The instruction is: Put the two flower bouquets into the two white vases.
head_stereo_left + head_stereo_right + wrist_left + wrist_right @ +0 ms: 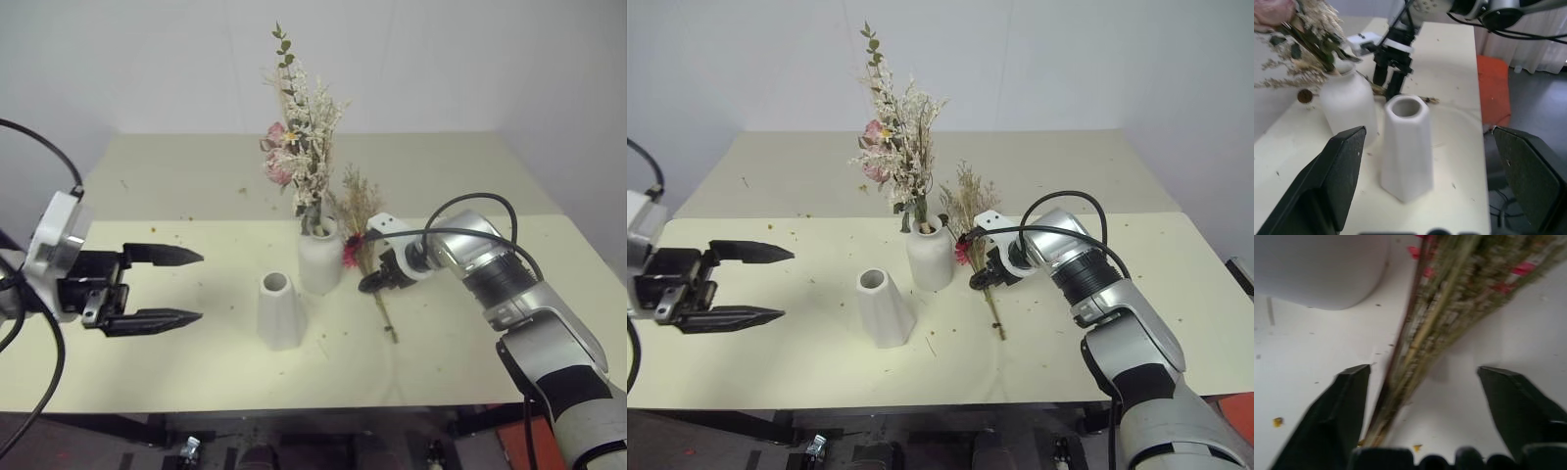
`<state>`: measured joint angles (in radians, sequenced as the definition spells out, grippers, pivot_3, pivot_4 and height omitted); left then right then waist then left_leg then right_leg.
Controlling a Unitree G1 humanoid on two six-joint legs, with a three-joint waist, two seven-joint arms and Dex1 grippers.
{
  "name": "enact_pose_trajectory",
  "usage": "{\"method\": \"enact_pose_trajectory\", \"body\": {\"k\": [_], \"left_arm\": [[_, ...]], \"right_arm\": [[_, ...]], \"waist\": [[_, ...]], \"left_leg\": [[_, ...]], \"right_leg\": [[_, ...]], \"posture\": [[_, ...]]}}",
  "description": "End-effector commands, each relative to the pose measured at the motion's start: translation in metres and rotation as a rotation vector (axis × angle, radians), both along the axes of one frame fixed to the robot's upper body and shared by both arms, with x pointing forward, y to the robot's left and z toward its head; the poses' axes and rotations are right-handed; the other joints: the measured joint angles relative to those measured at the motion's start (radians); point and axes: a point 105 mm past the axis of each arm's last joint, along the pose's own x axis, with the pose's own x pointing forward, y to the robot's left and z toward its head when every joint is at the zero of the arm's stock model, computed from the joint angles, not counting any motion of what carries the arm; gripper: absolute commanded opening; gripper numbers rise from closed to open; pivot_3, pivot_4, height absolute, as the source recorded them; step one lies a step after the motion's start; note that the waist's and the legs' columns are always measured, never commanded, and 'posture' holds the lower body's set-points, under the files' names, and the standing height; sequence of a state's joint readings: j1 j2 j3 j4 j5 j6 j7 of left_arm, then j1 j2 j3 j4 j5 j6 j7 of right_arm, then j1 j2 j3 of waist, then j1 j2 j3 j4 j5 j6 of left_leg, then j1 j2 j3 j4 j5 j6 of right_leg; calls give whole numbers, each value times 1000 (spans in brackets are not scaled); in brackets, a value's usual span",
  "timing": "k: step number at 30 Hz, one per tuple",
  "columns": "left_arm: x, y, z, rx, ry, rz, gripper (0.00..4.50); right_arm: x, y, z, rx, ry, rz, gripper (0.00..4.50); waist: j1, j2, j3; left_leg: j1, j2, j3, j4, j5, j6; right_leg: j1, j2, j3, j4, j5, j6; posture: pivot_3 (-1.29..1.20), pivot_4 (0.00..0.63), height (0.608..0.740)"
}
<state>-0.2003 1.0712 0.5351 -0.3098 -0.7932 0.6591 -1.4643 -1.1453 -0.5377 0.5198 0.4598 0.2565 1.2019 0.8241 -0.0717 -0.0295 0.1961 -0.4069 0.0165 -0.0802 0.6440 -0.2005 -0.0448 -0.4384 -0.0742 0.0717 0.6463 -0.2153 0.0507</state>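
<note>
The tan bouquet lies at frame centre, right of the round vase. It looks light and brittle; grip mid-stem. The right claw straddles its stems, open, holding nothing.

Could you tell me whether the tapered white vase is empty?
Empty: the tapered matte white ceramic vase stands upright, its open mouth showing nothing inside.

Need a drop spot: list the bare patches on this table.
Free: the far table behind the round vase, and the front strip before the cone vase. Crowded: both vases, the lying bouquet and right gripper.
</note>
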Motion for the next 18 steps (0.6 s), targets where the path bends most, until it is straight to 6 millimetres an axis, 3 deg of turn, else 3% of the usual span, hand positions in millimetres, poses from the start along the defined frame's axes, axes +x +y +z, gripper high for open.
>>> {"method": "enact_pose_trajectory", "body": {"k": [1,8,13,18], "left_arm": [[-9,-1,13,5,-73,19,4500],[-16,-2,7,-24,-55,54,4500],[-17,-1,5,-37,-49,71,4500],[-14,1,5,-42,-44,79,4500]], "right_arm": [[10,-10,17,47,-67,-54,2519],[23,-46,53,157,-174,-248,42],[27,-78,97,354,-364,-400,16],[13,-84,134,573,-647,-352,16]], "waist": [[3,0,0],[1,0,0],[2,0,0],[1,0,0]], "left_leg": [[0,0,0,0,0,0],[0,0,0,0,0,0],[0,0,0,0,0,0],[1,0,0,0,0,0]], "right_leg": [[0,0,0,0,-1,1],[1,0,0,0,0,0],[1,0,0,0,0,0],[1,0,0,-1,-1,1]], "posture": [[0,150,740],[0,150,740],[0,150,740],[0,150,740]]}}
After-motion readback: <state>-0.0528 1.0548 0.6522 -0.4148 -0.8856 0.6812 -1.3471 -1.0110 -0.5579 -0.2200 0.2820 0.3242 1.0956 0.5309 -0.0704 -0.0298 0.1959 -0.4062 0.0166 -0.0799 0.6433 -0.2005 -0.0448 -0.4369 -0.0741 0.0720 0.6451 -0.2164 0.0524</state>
